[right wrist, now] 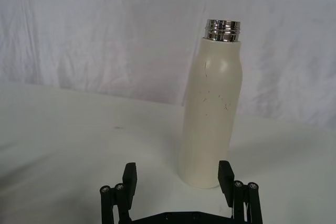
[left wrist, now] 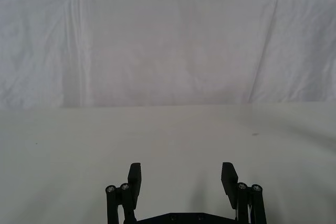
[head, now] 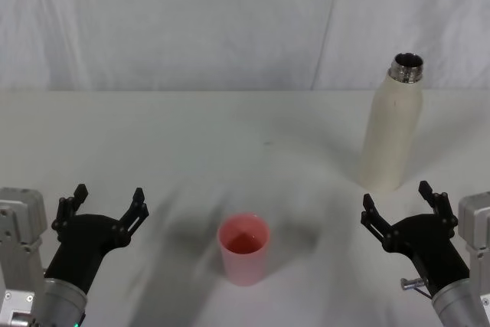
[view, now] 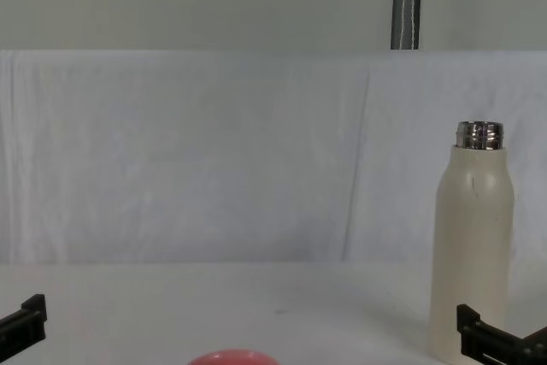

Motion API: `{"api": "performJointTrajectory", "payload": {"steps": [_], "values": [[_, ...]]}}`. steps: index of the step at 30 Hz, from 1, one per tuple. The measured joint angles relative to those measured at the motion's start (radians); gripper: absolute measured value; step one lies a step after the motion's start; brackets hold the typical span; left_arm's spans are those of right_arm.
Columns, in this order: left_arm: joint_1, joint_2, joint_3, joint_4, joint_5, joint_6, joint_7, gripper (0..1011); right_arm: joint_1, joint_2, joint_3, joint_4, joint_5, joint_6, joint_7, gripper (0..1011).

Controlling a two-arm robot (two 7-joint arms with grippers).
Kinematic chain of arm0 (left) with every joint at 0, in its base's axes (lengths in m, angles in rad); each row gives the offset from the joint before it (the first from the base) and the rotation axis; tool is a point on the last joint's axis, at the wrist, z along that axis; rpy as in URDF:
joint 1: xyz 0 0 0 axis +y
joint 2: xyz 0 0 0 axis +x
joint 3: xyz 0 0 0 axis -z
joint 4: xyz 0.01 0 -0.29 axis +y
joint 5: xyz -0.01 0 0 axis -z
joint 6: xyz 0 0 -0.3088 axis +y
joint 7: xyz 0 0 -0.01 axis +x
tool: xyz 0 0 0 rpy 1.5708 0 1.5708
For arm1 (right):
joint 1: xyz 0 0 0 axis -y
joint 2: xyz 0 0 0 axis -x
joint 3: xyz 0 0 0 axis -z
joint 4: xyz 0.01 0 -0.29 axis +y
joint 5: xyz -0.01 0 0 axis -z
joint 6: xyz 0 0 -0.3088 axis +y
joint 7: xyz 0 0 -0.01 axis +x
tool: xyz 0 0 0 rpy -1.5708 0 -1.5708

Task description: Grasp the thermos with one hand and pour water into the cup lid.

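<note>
Cream thermos unlabelled and upright, pink cup lid, both grippers' fingers apart, empty.

table: white, spreads beneath and ahead of both end effectors | backdrop cloth: white, creased, hangs well beyond them | pole: grey, above cloth

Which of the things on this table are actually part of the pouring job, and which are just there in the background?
Part of the job:
- thermos, upright, uncapped, at the far right
- cup lid, pink, open side up, near the middle
- right gripper, open, just short of the thermos
- left gripper, open, near left

Just there:
- white cloth backdrop
- metal pole behind it
</note>
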Motion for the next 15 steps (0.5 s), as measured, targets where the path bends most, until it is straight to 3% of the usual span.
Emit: {"api": "performJointTrajectory", "payload": {"steps": [15], "values": [[0.0, 0.0, 0.0, 0.0, 0.0, 0.0, 0.0, 1001, 0.0, 0.0, 0.0, 0.0, 0.0, 0.0, 0.0, 1000]]}}
